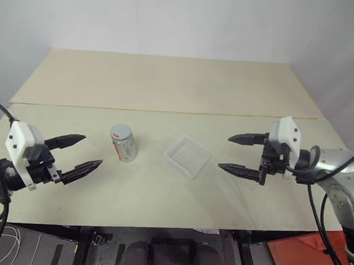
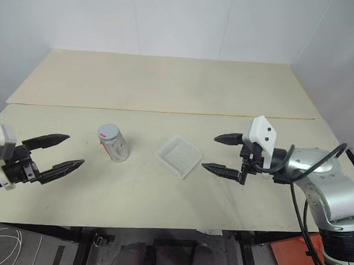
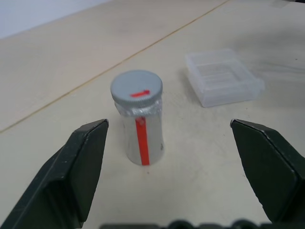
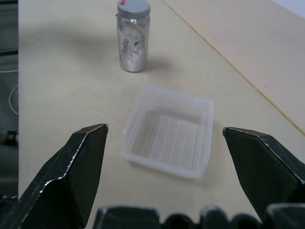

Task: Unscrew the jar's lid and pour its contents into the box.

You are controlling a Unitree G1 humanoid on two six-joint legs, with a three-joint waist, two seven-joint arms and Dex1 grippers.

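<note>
Left eye view: a small silvery-grey cylindrical jar [image 1: 123, 145] with a red stripe down its label stands upright on a pale beige tabletop [image 1: 167, 84], its round flat grey lid [image 1: 121, 132] with a small red mark seated on top. Just to the right of the jar, apart from it, a shallow square box of clear, whitish plastic [image 1: 187, 157] with rounded corners lies flat on the same surface, its ribbed floor showing bare from the right wrist camera. On the left, the robot's left gripper [image 1: 82, 153] hovers above the near edge of the table, its two black fingers spread wide and grasping nothing, pointed toward the jar. On the right, the right gripper [image 1: 236, 153] hangs near the box, fingers likewise released and empty, aimed left across the table. Neither claw touches jar or box.
</note>
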